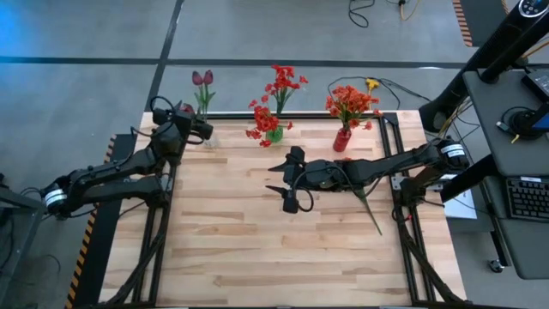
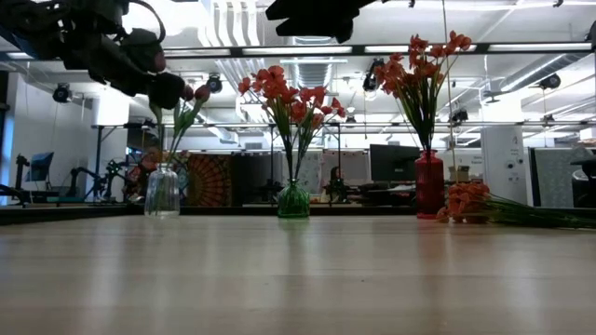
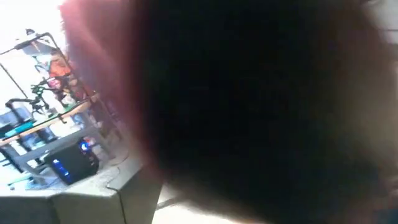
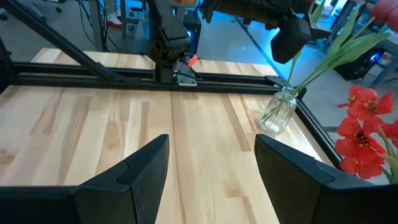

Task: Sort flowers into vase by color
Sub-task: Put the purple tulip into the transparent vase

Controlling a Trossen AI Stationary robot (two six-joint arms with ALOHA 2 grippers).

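Mostly blocked left hand [image 1: 203,129] view

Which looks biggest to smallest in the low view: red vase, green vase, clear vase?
1. red vase, tallest.
2. clear vase.
3. green vase, smallest.
All three stand in one row along the table's far edge, so nearness to the camera hardly skews this.

Table [image 1: 257,249] was pale wood planks, smooth with a matt finish, framed by black metal rails [image 4: 93,68]. Far-left vase [image 2: 162,192] looked like clear glass, middle vase [image 2: 293,200] glossy green glass, right vase [image 2: 429,184] glossy red. Right gripper [image 4: 211,174] fingers looked like matt black plastic.
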